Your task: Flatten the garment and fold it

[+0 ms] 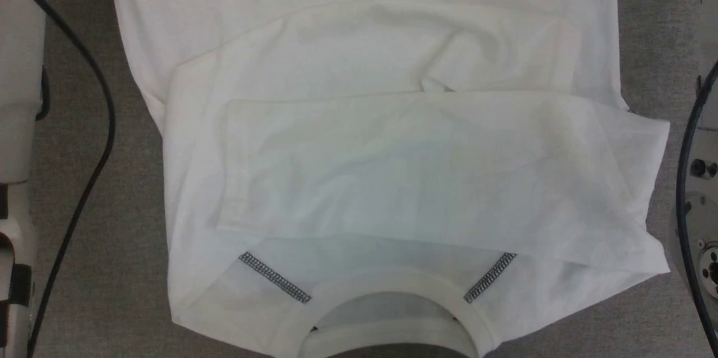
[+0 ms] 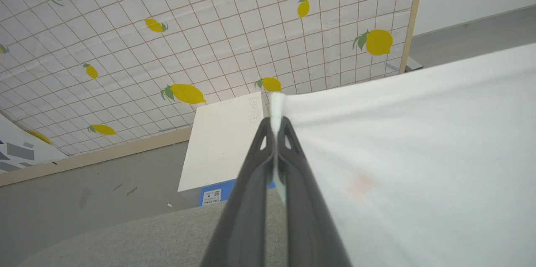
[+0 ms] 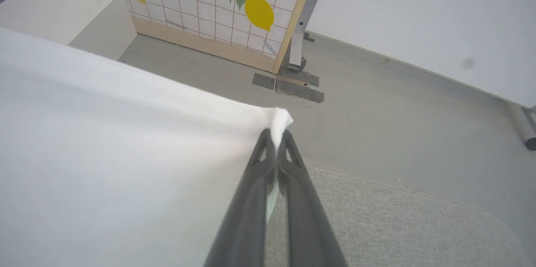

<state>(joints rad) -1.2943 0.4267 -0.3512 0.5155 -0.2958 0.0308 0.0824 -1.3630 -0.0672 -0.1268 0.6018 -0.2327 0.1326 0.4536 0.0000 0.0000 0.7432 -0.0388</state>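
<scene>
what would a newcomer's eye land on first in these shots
The white shirt draws the eye first, spread across the grey cloth surface in the head view, with dark zigzag stitching either side of its ribbed collar at that view's bottom. In the wrist views the left gripper and the right gripper each pinch a bunched bit of its fabric, jaws shut. Behind stands a lemon-print screen with a white box before it.
</scene>
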